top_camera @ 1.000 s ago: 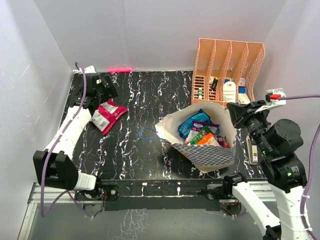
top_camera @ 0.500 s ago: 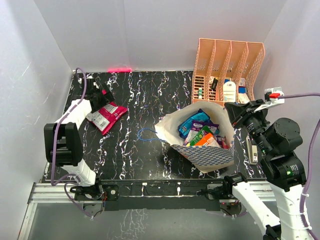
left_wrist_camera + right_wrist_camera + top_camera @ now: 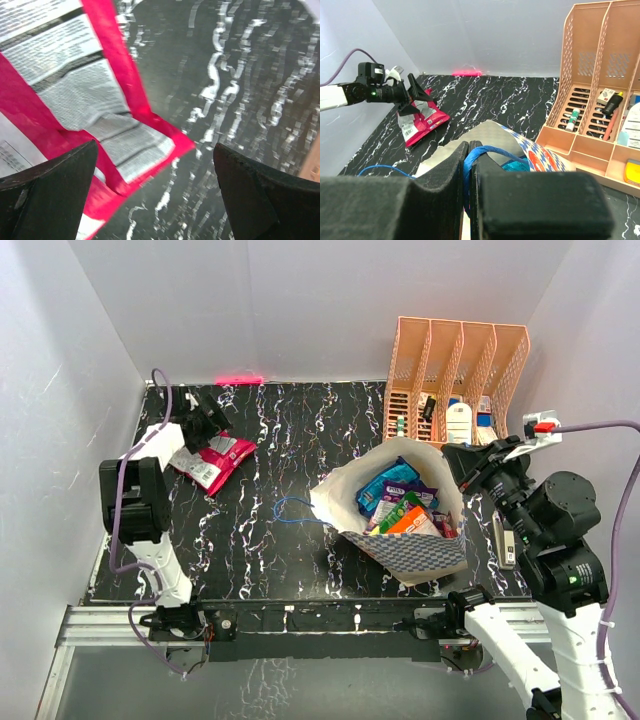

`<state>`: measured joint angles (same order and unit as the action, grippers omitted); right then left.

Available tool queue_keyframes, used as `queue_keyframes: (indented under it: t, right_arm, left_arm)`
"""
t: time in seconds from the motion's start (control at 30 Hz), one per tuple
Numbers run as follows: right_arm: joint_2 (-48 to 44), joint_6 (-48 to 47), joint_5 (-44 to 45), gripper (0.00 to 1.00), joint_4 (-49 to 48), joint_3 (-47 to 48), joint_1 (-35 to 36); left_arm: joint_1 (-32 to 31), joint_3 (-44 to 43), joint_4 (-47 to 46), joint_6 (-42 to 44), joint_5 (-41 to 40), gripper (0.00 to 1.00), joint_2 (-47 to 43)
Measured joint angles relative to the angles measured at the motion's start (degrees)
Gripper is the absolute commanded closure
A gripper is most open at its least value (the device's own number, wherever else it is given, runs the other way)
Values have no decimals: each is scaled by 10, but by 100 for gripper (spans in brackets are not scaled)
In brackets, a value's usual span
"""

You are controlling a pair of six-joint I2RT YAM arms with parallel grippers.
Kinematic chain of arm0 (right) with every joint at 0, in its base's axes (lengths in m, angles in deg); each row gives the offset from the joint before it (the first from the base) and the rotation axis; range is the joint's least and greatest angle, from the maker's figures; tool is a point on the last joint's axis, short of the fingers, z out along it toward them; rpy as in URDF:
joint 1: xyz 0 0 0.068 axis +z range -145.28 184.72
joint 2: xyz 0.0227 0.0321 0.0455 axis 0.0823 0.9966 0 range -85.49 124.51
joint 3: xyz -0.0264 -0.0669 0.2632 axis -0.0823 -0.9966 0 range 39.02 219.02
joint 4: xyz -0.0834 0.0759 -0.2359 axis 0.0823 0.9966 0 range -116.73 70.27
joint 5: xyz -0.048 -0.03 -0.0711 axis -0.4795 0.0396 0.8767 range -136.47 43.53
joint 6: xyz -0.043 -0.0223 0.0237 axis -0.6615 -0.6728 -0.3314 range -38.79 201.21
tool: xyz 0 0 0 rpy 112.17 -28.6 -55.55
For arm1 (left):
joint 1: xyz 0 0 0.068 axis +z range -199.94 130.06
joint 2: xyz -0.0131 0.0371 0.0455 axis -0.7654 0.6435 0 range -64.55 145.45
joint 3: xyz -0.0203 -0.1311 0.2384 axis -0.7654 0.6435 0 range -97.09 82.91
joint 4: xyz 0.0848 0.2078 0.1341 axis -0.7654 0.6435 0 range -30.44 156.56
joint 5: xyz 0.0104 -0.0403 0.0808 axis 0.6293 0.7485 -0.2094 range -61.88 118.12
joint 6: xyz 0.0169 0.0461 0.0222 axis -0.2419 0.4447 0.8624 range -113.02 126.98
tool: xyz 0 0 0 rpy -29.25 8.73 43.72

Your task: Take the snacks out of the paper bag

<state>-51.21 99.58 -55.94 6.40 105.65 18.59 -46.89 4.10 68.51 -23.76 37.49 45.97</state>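
**A:** The left arm [image 3: 132,502] has folded upright at the upper left of the frame. The left gripper [image 3: 208,423] is spread wide and empty above the magenta packet [image 3: 212,458], which has slid slightly toward the back wall. That's one out, lying on the table [image 3: 300,440].

**B:** The right gripper [image 3: 469,152] stays clenched on the blue cord handle [image 3: 489,149], steadying the paper bag [image 3: 420,552] at centre right. The other snacks [image 3: 400,502] are piled inside, and I can't tell how many lie underneath. The left wrist view cuts the packet off at its edge.
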Motion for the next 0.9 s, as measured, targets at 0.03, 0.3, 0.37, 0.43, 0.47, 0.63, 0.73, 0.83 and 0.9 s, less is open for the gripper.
queue_keyframes:
  t: [0.03, 0.3, 0.37, 0.43, 0.47, 0.63, 0.73, 0.83, 0.9]
  right_arm:
    - [2, 1, -2, 93, -3, 0, 0]
    - [25, -8, 2, 93, 0, 13, 0]
    - [39, -23, 19, 93, 5, 31, 0]
    - [51, -39, 38, 93, 15, 50, 0]
    - [56, -50, 51, 93, 23, 60, 0]
    - [71, -107, 114, 93, 42, 83, 0]
    - [77, -130, 134, 93, 49, 86, 0]
    - [78, -148, 146, 93, 52, 87, 0]
    - [78, -160, 155, 93, 58, 91, 0]
  left_arm:
    - [0, 1, 1, -4, 10, 2, -12]
    - [-40, 86, -7, -35, 83, 2, -217]
    - [-73, 107, -7, -40, 103, 2, -266]
    - [-109, 123, -9, -49, 123, 2, -301]
    - [-128, 132, -8, -54, 134, 2, -316]
    - [-222, 150, -7, -82, 177, 2, -360]
    - [-263, 150, -3, -89, 183, 2, -378]
    - [-292, 150, 15, -91, 177, 2, -403]
    - [-309, 150, 27, -93, 169, 2, -420]
